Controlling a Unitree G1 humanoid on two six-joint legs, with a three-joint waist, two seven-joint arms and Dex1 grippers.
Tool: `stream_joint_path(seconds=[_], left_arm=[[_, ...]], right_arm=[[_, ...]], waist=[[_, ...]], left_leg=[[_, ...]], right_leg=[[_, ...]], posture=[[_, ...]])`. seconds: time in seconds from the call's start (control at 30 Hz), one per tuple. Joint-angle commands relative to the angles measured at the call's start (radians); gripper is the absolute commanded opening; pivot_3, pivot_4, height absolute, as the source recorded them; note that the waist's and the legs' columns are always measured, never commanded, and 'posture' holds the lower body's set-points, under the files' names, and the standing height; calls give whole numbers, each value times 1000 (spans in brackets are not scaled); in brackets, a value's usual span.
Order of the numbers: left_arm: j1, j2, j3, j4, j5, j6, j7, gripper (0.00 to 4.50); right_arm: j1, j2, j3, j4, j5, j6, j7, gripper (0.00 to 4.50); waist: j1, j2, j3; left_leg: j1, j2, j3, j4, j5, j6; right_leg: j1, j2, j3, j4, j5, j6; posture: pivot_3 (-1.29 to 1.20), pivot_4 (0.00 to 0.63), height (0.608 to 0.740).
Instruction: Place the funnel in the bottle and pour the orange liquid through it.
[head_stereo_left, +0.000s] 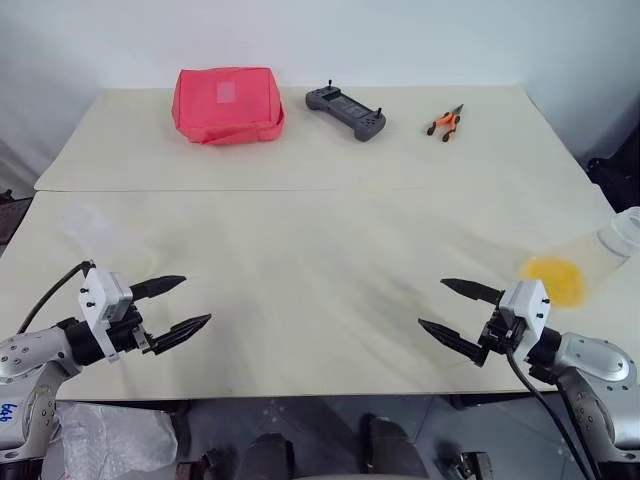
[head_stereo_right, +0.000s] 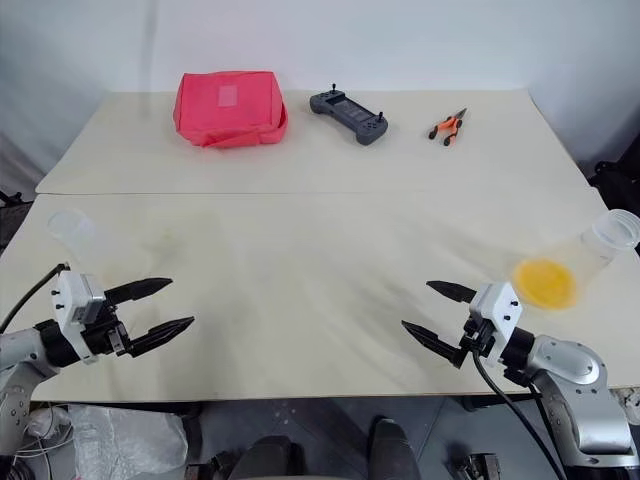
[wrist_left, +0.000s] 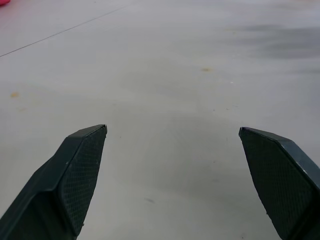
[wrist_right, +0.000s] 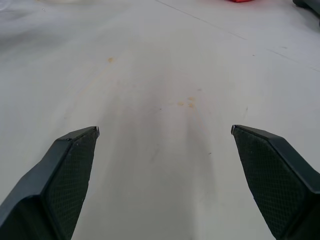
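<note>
Left eye view: cream table (head_stereo_left: 320, 260) made of two boards butted together. Left gripper (head_stereo_left: 180, 305) hovers over the near-left area, fingers spread wide, nothing between them. Right gripper (head_stereo_left: 452, 312) hovers near-right, also spread and empty. Both point inward toward each other. A faint clear item (head_stereo_left: 88, 226) sits near the left edge, just beyond the left gripper; probably the funnel, too transparent to be sure. At the right edge a clear container (head_stereo_left: 600, 255) lies tilted, whitish neck toward the edge, with the orange liquid (head_stereo_left: 552, 280) pooled in its wide base. Can't tell if this is the flask-shaped bottle. Far side: red pouch (head_stereo_left: 228, 104), grey handheld controller (head_stereo_left: 346, 111), orange-handled pliers (head_stereo_left: 446, 123), all well apart from the grippers.

Right eye view: same layout. The clear item at left reads as a small cup-like rim. The container's open whitish mouth faces up and right.

Left wrist view: two black textured fingers (wrist_left: 75, 180) wide apart over bare tabletop, a few small orange specks on the surface.

Right wrist view: fingers (wrist_right: 70, 175) equally wide apart, bare tabletop with faint orange spots (wrist_right: 186, 102) ahead.
</note>
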Motion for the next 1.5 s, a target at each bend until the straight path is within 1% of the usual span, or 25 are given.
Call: stream_joint_path(seconds=[0.03, 0.1, 0.17, 0.23, 0.47, 0.57, 0.67, 0.77, 0.9, 1.03, 1.2, 1.27, 1.37, 1.5], left_arm=[[-7, 7, 32, -7, -29, 14, 8, 4500], [-11, 2, 36, -14, -34, 36, 31, 4500], [-29, -11, 48, -22, -72, 97, 75, 4500], [-34, -20, 56, -40, -86, 110, 98, 4500], [22, -12, 104, -119, -82, 184, 185, 4500], [66, -25, 178, -143, -81, 168, 210, 4500], [130, -60, 302, -174, -84, 157, 268, 4500], [184, -92, 399, -205, -109, 209, 340, 4500], [183, -105, 444, -184, -94, 237, 434, 4500], [84, -107, 399, -130, -84, 262, 536, 4500], [-58, -98, 323, 0, -32, 224, 577, 4500], [-126, -93, 273, 71, 13, 204, 606, 4500], [-199, -83, 220, 158, 63, 153, 601, 4500], [-284, -69, 184, 265, 89, 103, 580, 4500]], right_arm=[[-12, -17, -32, -9, 18, -6, 9, 4452], [-16, -18, -30, -8, 19, -4, 10, 4452], [-20, -20, -29, -5, 19, -2, 13, 4452], [-25, -24, -27, -3, 20, 1, 16, 4452], [-93, -27, 5, 19, 27, 31, 48, 4452], [-135, -23, 23, 30, 31, 42, 71, 4452], [-201, -19, 49, 57, 31, 50, 92, 4452], [-261, -9, 72, 101, 20, 39, 109, 4452], [-318, -3, 102, 134, 22, 35, 140, 4452], [-353, -4, 121, 105, 55, 68, 167, 4452], [-371, 3, 127, 66, 68, 91, 162, 4452], [-378, 7, 124, 55, 67, 89, 154, 4452], [-379, 4, 118, 35, 69, 89, 146, 4452], [-367, -3, 110, 2, 76, 97, 135, 4452]], waist=[[0, 0, 0], [0, 0, 0], [0, 0, 0], [0, 0, 0], [-2, 0, 0], [-4, -2, 1], [-6, -2, 1], [-4, -3, 1], [4, -4, 2], [7, -4, 2], [-1, -4, 2], [-1, -5, 2], [-1, -5, 2], [-2, -5, 2]], left_leg=[[0, 0, 0, 0, 0, 0], [0, 0, 0, 0, 0, 0], [0, 0, 0, 0, 0, 0], [0, 0, 0, 0, 0, 0], [0, 0, 0, 0, 0, 0], [0, 1, 0, 0, 0, -1], [0, 1, 2, 0, 0, -1], [0, 1, 2, 0, 0, -1], [-1, 1, 1, 1, 0, -1], [-1, 1, 0, 1, 0, -1], [0, 1, 1, 1, 1, -2], [-1, 1, 2, 1, 1, -2], [-1, 1, 2, 1, 1, -2], [-2, 1, 5, 1, 0, -3]], right_leg=[[0, 0, 0, 0, 0, 0], [0, 0, 0, 0, 0, 0], [0, 0, 0, 0, 0, 0], [0, 0, 0, 1, 0, 0], [0, 0, 0, 1, 0, 0], [-1, 0, 0, 1, 0, 0], [-2, 0, 0, 2, 0, 0], [-2, 0, 0, 2, 0, 0], [-2, 0, 0, 2, 0, 0], [-2, 0, 0, 3, 0, 0], [-2, 0, -2, 4, 0, 0], [-3, 0, -2, 4, 0, 0], [-3, 0, -3, 4, 1, 1], [-7, -1, -4, 7, 1, 1]], posture=[[0, 150, 740], [0, 150, 740], [0, 150, 740], [0, 150, 740], [0, 150, 740], [0, 150, 740], [0, 150, 740], [0, 150, 740], [0, 150, 740], [0, 150, 740], [0, 150, 740], [0, 150, 740], [0, 150, 740], [0, 150, 740]])
